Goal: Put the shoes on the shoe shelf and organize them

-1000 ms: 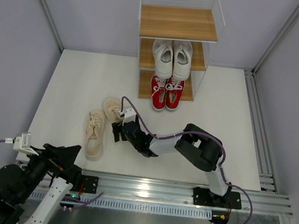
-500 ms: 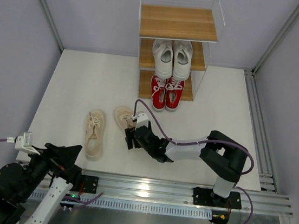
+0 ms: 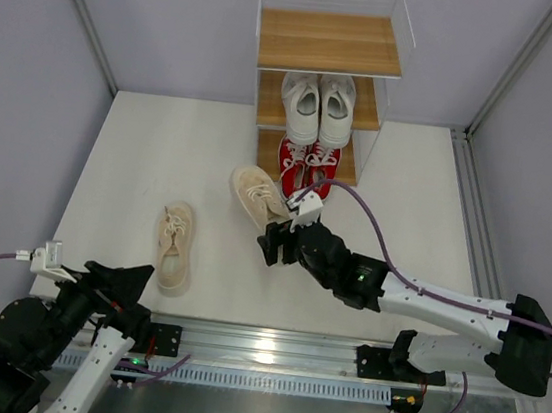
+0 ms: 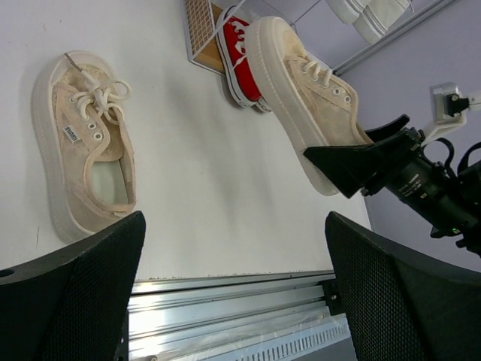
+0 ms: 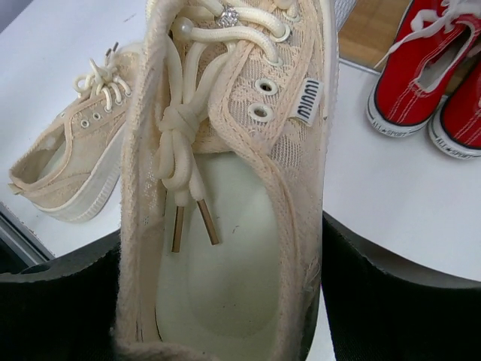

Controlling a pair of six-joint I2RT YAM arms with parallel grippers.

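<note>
The right gripper point(image 3: 285, 240) is clamped on the heel of one beige shoe point(image 3: 256, 194) at the centre of the top view, its toe aimed up and left, past the left side of the shoe shelf point(image 3: 326, 41) at upper centre. The white pair point(image 3: 317, 106) sits on the middle board and the red pair point(image 3: 308, 170) on the bottom one. The second beige shoe point(image 3: 173, 246) lies on the table point(image 3: 407, 203) at centre left. The left gripper point(image 3: 115, 288), lower left, is spread wide and empty.

From the left wrist, the gripped shoe is tilted at upper right, just beside the red pair.

From the right wrist, its opening fills the frame between dark fingers point(image 5: 391, 301).
</note>
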